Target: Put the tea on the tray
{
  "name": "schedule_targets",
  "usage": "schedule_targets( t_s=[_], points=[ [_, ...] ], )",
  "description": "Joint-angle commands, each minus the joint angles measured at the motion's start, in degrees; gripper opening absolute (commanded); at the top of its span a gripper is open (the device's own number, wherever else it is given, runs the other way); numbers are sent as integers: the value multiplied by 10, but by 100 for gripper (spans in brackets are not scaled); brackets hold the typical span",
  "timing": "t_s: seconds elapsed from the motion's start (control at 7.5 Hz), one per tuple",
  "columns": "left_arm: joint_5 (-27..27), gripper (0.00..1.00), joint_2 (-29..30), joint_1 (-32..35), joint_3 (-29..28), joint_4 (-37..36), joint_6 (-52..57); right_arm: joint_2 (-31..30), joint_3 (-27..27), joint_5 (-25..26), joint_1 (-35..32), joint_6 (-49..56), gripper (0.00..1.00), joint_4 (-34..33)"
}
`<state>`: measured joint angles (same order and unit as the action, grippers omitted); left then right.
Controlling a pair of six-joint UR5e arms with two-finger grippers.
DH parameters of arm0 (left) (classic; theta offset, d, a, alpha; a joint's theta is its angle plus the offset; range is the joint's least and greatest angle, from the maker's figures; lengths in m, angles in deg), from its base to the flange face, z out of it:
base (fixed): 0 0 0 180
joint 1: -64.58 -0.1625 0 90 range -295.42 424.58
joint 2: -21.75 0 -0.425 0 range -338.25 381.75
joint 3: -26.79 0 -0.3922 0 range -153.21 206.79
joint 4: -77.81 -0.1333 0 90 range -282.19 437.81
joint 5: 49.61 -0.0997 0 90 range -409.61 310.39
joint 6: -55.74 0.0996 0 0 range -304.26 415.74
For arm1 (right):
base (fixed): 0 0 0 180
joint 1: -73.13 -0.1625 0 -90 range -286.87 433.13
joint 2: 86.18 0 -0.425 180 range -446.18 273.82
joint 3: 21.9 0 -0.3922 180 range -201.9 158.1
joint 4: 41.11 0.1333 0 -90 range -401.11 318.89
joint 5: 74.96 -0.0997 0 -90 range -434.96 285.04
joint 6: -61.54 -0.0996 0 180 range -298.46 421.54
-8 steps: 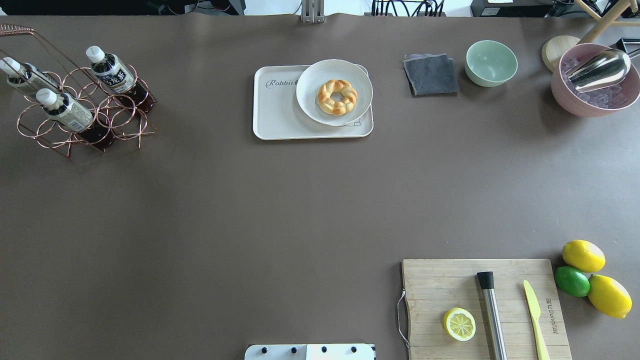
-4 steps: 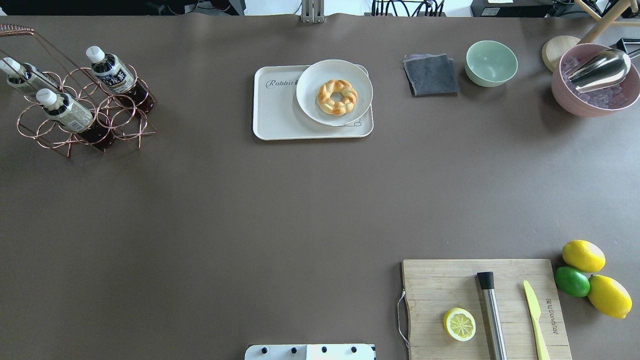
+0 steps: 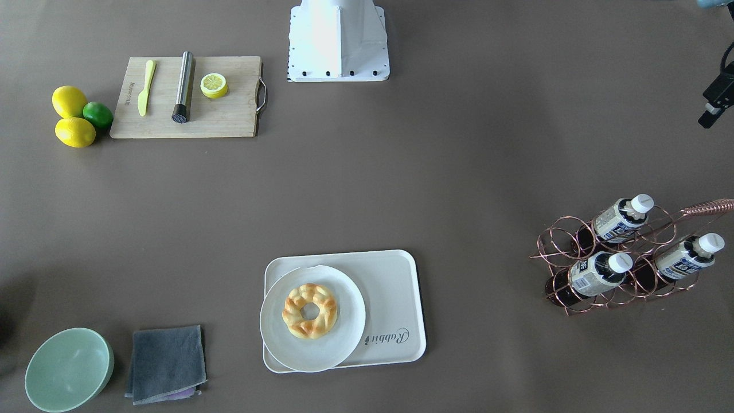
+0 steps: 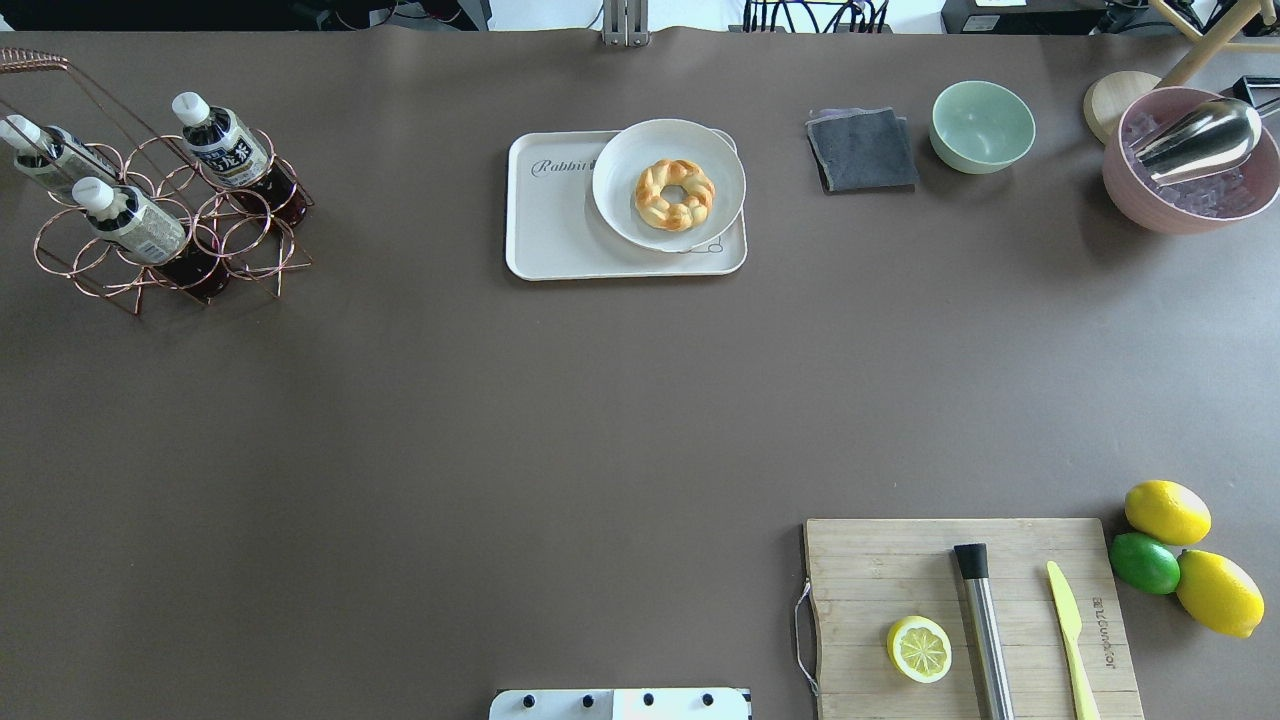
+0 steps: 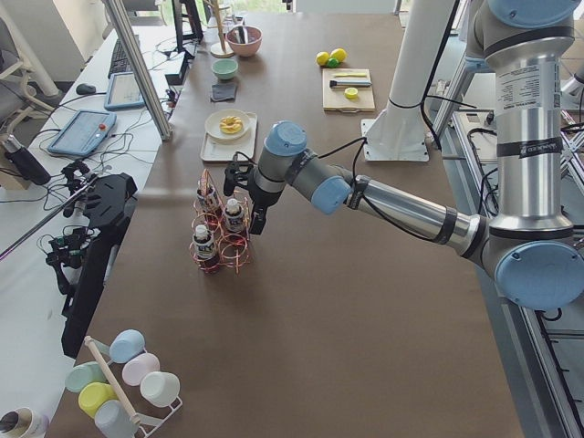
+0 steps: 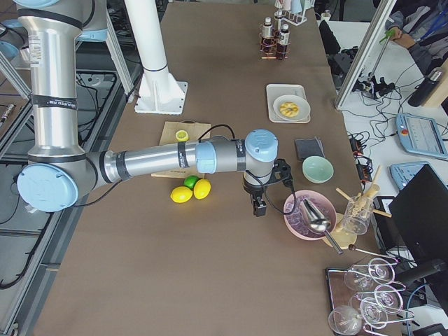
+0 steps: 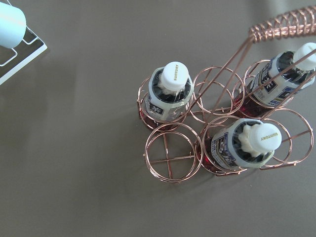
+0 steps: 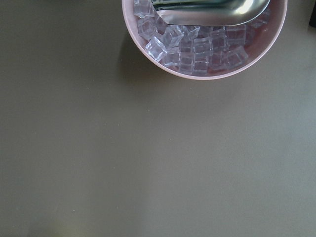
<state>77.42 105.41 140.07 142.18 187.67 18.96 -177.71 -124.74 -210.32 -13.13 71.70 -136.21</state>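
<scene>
Three tea bottles (image 4: 225,145) (image 4: 130,220) (image 4: 45,150) with white caps stand upright in a copper wire rack (image 4: 250,240) at the far left of the table. The left wrist view looks straight down on them (image 7: 170,91). The cream tray (image 4: 560,235) marked "Rabbit" lies at the back centre (image 3: 395,287). It holds a round white plate (image 4: 615,200) with a braided doughnut (image 4: 675,193). My left gripper (image 5: 255,219) hangs above the rack. My right gripper (image 6: 257,208) hangs beside the pink bowl. I cannot tell whether either is open or shut.
A grey cloth (image 4: 862,150), a green bowl (image 4: 982,125) and a pink bowl of ice (image 4: 1190,200) with a metal scoop stand at the back right. A wooden cutting board (image 4: 900,570) with a lemon half, muddler and knife lies front right, with two lemons and a lime (image 4: 1145,562) beside it.
</scene>
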Motion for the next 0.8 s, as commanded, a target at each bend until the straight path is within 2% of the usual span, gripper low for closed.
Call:
schedule_targets(
  t_s=[0.0, 0.27, 0.67],
  points=[
    [-46, 97, 58, -60, -37, 32, -89, -2, -1, 0, 0, -1, 100, 0],
    [-97, 97, 90, -93, -52, 31, -112, -4, 1, 0, 0, 0, 100, 0],
    [-100, 97, 122, -100, -85, 32, -117, -5, 2, 0, 0, 0, 100, -1]
  ],
)
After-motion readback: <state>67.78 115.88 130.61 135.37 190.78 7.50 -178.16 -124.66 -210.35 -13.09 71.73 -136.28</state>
